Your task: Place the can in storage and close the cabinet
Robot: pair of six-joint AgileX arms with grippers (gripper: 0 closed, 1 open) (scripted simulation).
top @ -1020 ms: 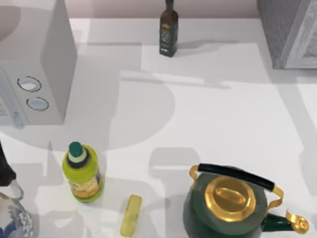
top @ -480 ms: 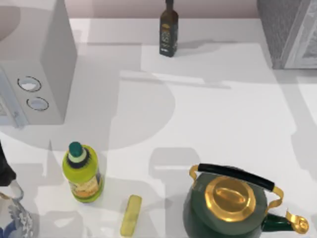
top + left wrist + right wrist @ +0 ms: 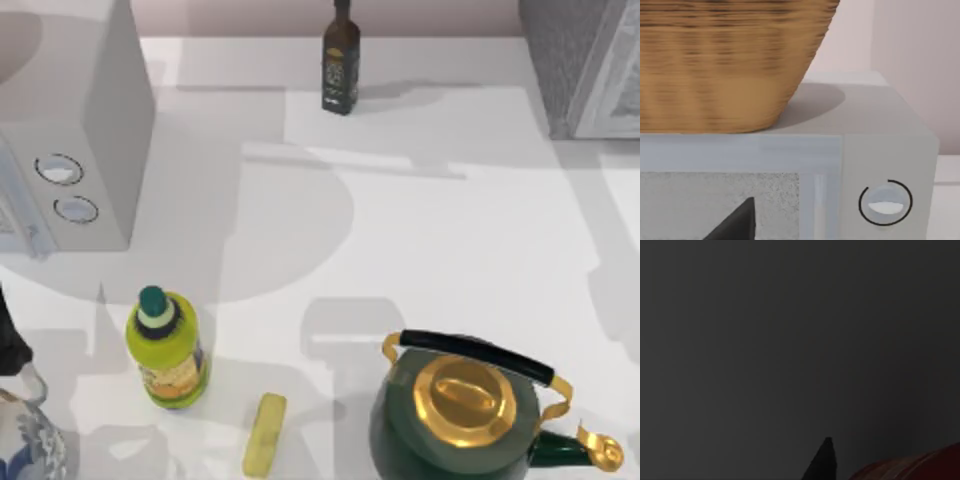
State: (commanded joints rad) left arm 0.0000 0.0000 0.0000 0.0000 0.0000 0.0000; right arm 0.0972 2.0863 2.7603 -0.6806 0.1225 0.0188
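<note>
The cabinet [image 3: 565, 60], a grey speckled unit, stands at the table's far right corner. Its pale framed door [image 3: 612, 85] runs off the top view's right edge. The can is partly in view at the bottom right of the right wrist view. My left arm [image 3: 8, 345] is parked at the table's left edge, near the front. Its gripper [image 3: 737, 226] is close in front of the white appliance's door. The right wrist view is dark.
A white appliance [image 3: 90, 130] with two round knobs fills the left side, with a wicker basket [image 3: 725, 60] on top. A dark bottle [image 3: 341, 62] stands at the back. Near the front are a yellow-green bottle [image 3: 168, 350], a yellow bar [image 3: 265, 434], a green kettle [image 3: 462, 415] and a blue-white vase [image 3: 25, 450].
</note>
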